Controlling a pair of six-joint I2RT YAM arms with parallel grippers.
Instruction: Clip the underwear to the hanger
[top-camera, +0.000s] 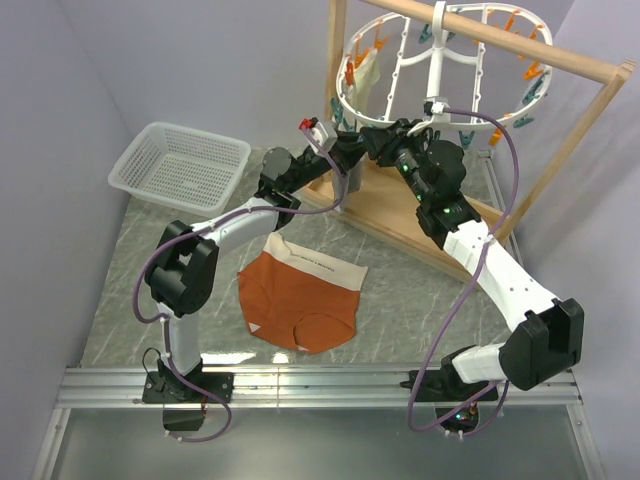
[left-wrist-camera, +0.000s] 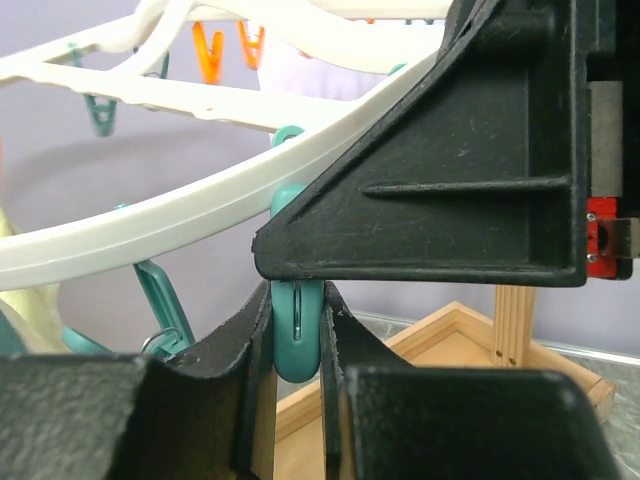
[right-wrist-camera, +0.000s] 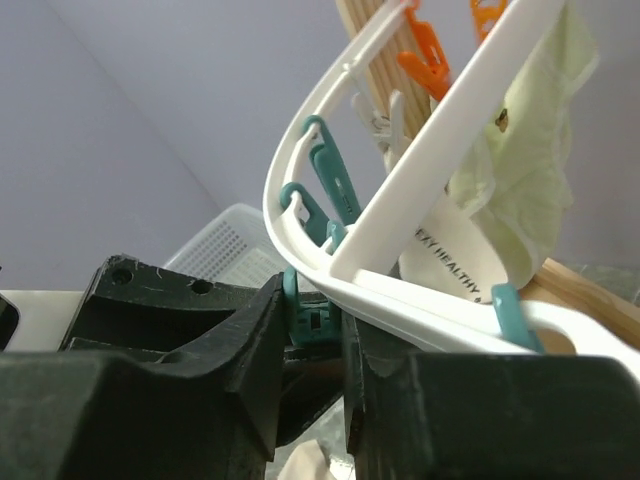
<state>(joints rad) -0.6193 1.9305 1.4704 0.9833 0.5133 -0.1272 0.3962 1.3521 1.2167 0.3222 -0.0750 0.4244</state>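
Observation:
The rust-orange underwear (top-camera: 300, 300) with a cream waistband lies flat on the table in front of the arms, and neither gripper touches it. The white oval hanger (top-camera: 440, 70) hangs from the wooden rod, ringed with orange and teal clothespins. Both grippers meet under its near-left rim. My left gripper (top-camera: 350, 150) is shut on the lower end of a teal clothespin (left-wrist-camera: 297, 335) that dangles from the rim (left-wrist-camera: 150, 225). My right gripper (top-camera: 370, 138) is shut on a teal clothespin (right-wrist-camera: 318, 322) just under the rim (right-wrist-camera: 400, 300). The right gripper's black body (left-wrist-camera: 450, 170) fills the upper right of the left wrist view.
A cream cloth (top-camera: 365, 68) hangs clipped on the hanger's left side, also in the right wrist view (right-wrist-camera: 520, 170). The wooden frame's rod (top-camera: 500, 38) and base (top-camera: 400, 215) stand at the back right. A white mesh basket (top-camera: 180, 165) sits at the back left.

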